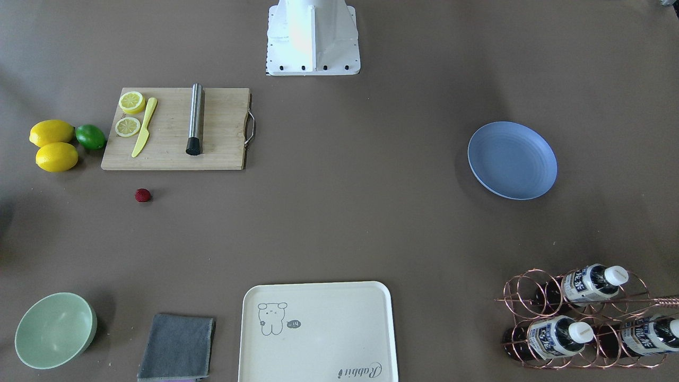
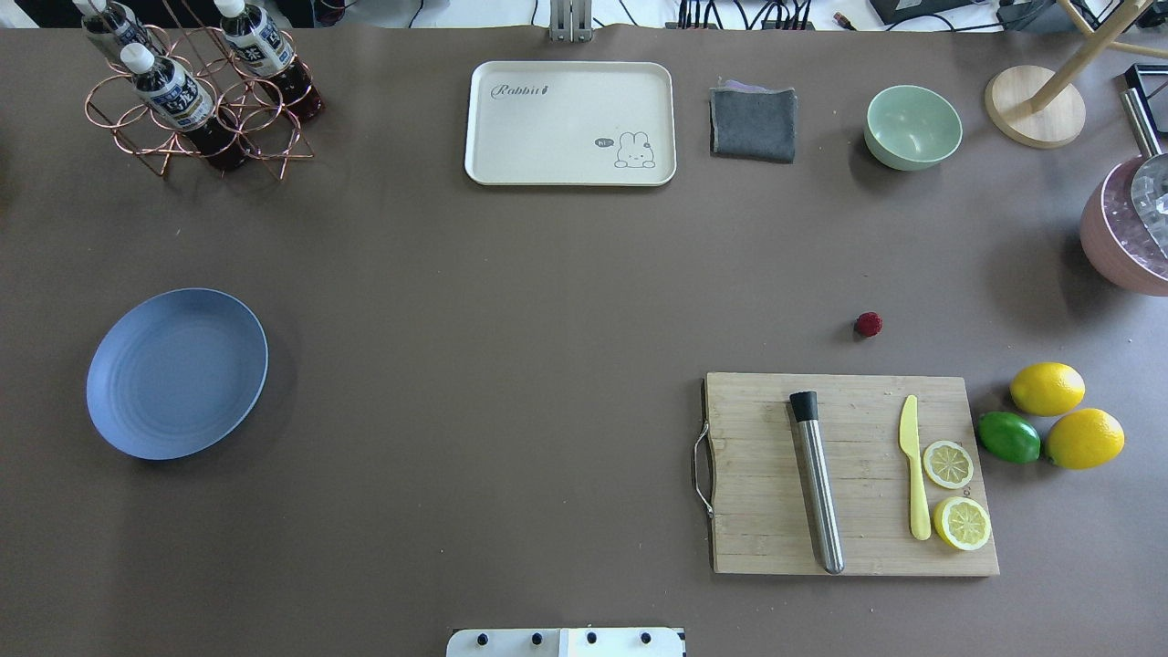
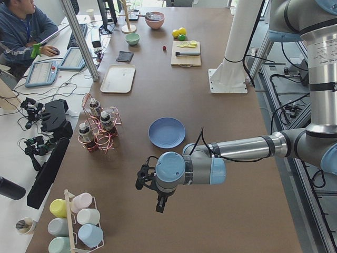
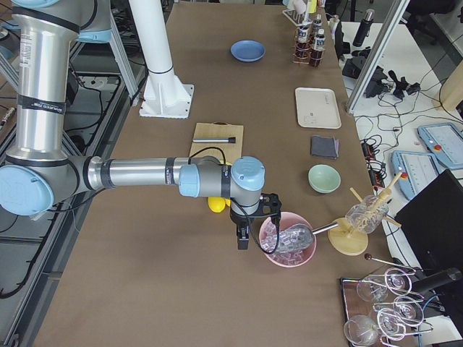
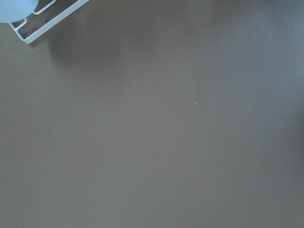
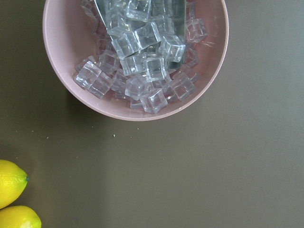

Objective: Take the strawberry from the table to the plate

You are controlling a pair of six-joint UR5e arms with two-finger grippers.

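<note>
The strawberry [image 2: 868,324] lies on the table [image 2: 547,301] on the robot's right side, just beyond the far edge of the wooden cutting board [image 2: 757,474] and touching nothing. The board carries a steel rod [image 2: 818,493], a yellow knife [image 2: 915,474] and two lemon slices [image 2: 949,464]. Two whole lemons [image 2: 1047,389] and a lime [image 2: 1008,437] sit just beside its right edge. The blue plate [image 2: 177,373] is well apart from the berry, on the left side. Along the far edge stand a copper bottle rack [image 2: 196,119], a cream tray [image 2: 511,137], a grey cloth [image 2: 753,123] and a green bowl [image 2: 912,128]. The overhead and front views show no arm at all, only the white base. The side views alone show them. The left gripper [image 3: 160,206] hangs over the table's left part, and its wrist camera sees bare table and the corner of a white wire rack [image 5: 52,25]. The right gripper [image 4: 244,238] hangs at the right end, next to a pink bowl [image 6: 209,71] of ice cubes — its wrist view also catches the lemons. Whether either pair of fingers is parted or closed cannot be told from these side views.
</note>
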